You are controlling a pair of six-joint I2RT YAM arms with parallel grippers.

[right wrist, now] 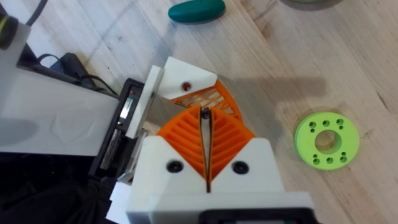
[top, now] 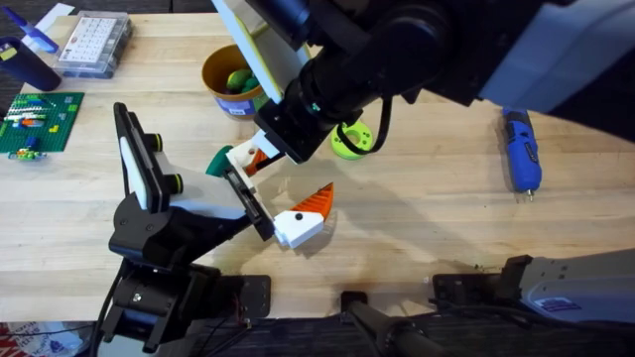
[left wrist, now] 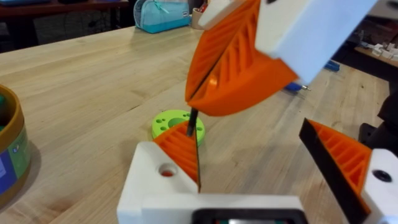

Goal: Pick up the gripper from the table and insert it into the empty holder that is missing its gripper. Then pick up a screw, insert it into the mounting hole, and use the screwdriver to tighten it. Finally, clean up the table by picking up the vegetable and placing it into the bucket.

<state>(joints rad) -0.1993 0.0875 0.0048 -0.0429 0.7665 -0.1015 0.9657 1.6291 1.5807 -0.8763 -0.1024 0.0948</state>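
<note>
Right gripper (right wrist: 204, 121): orange ribbed pads clamped on small dark pin (left wrist: 191, 124), just above small white plastic gripper block with orange wedge tip (right wrist: 186, 84). I see block at black holder bar (top: 243, 193). Left gripper (left wrist: 249, 155): fingers spread wide.

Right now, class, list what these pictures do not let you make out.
- Overhead: the right arm's dark bulk covers part of the small round yellow-orange bucket, so its full contents stay hidden.
- Right wrist: the thin dark piece pinched in the right hand is too small to identify as a screw.
- Overhead: the blue pen-shaped screwdriver has a metal bit too small to read.
</note>
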